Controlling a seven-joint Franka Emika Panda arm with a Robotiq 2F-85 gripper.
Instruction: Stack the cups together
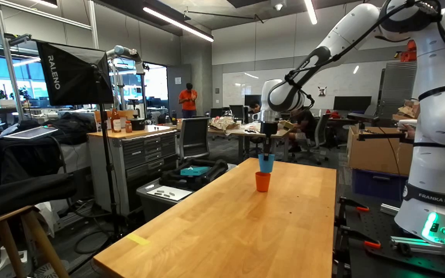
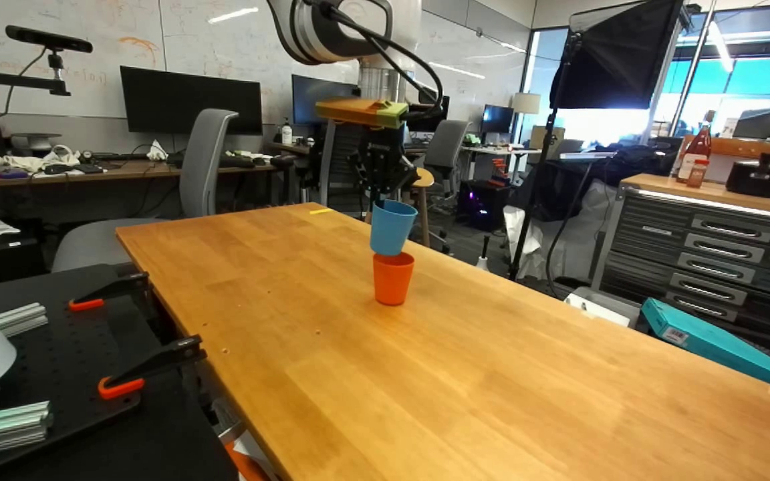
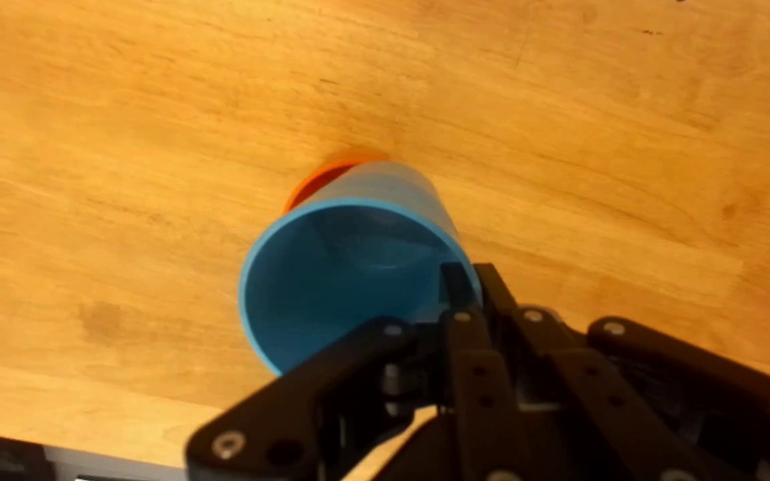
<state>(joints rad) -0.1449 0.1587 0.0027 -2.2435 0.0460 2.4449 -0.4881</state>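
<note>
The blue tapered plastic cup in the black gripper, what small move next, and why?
Probably nudge the blue cup slightly away from the white robot base before lowering it: in both exterior views its bottom is off-centre toward that base, above the orange-red tapered plastic cup. Contact is unclear.

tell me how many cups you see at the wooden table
2: the blue cup, rim pinched by the gripper, above the orange cup, which stands on the table. One nested inside that could be hidden.
</note>
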